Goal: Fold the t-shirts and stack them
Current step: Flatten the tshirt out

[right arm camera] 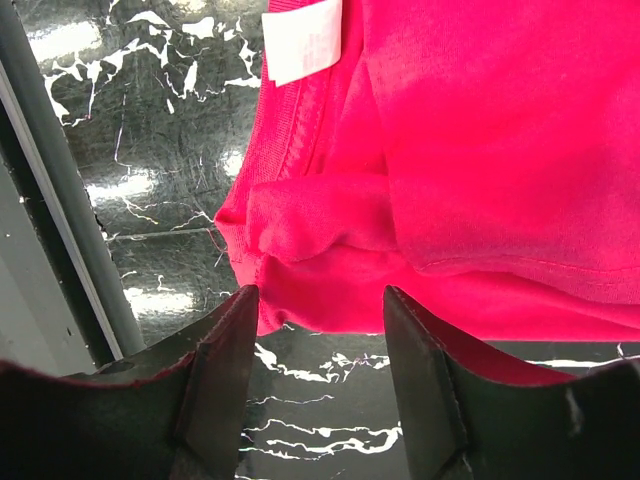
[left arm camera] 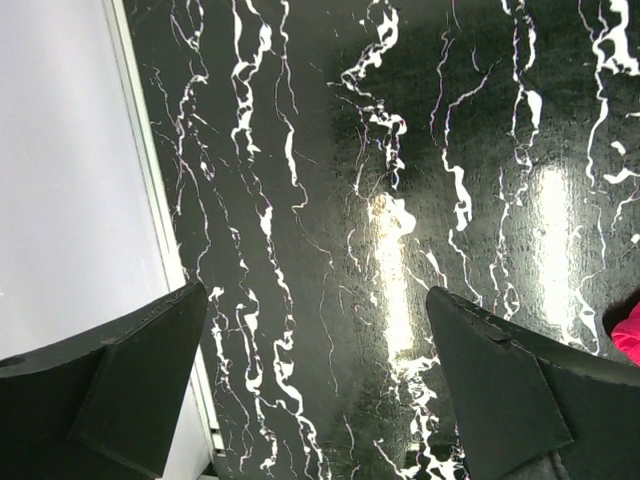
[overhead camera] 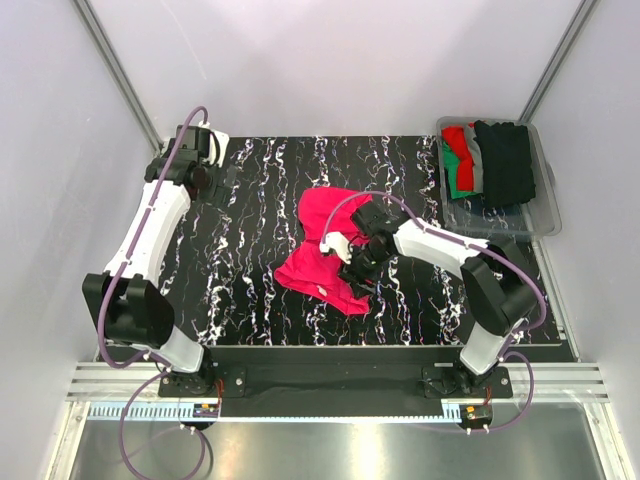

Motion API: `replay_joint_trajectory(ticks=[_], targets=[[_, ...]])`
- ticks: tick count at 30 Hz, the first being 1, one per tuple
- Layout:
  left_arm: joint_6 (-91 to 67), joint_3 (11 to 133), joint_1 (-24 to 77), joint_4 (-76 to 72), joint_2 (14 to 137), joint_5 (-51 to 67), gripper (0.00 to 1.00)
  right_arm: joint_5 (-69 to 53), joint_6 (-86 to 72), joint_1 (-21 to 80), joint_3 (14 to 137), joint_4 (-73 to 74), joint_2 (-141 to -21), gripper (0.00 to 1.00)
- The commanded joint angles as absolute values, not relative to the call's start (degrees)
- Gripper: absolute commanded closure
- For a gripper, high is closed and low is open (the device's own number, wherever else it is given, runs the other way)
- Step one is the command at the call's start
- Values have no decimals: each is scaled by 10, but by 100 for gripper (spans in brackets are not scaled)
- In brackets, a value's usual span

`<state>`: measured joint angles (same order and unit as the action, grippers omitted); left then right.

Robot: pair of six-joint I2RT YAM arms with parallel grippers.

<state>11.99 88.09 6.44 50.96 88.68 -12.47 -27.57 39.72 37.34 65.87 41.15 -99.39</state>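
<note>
Pinkish-red t-shirt (overhead camera: 322,218): one; binned t-shirts (overhead camera: 497,162): four.

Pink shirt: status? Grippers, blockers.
Left gripper open over table. Right gripper open at pink shirt edge, nothing gripped. Shirt crumpled, unfolded. Nothing in the way.

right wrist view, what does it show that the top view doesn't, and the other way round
Only the right wrist view: the shirt's bunched edge just ahead of the open jaws. Only the top view: the bin holding other shirts, and the left gripper at the far left corner. Both: the pink shirt, the table and the right gripper.
</note>
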Motion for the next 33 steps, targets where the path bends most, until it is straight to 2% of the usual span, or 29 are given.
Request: replay_joint_trajectory(ticks=[1, 11, 13, 14, 16, 19, 22, 28, 33], targets=[[118, 893, 62, 504, 888, -120, 2, -286, 414, 391, 659, 392, -987, 39], [120, 901, 62, 505, 892, -122, 2, -270, 401, 419, 650, 381, -1003, 38], [119, 901, 62, 505, 894, -120, 2, -245, 398, 422, 652, 375, -1019, 40], [118, 900, 62, 506, 895, -120, 2, -230, 392, 424, 651, 367, -1025, 44], [118, 901, 62, 505, 894, -120, 2, -187, 381, 428, 657, 353, -1039, 71], [120, 901, 62, 505, 894, -121, 2, -122, 363, 429, 667, 341, -1036, 94], [123, 901, 62, 505, 900, -115, 2, -56, 375, 429, 689, 341, -993, 100], [133, 911, 62, 486, 926, -114, 3, 52, 489, 429, 815, 319, -902, 100], [135, 925, 62, 464, 931, -109, 3, 40, 613, 431, 917, 208, -889, 100]])
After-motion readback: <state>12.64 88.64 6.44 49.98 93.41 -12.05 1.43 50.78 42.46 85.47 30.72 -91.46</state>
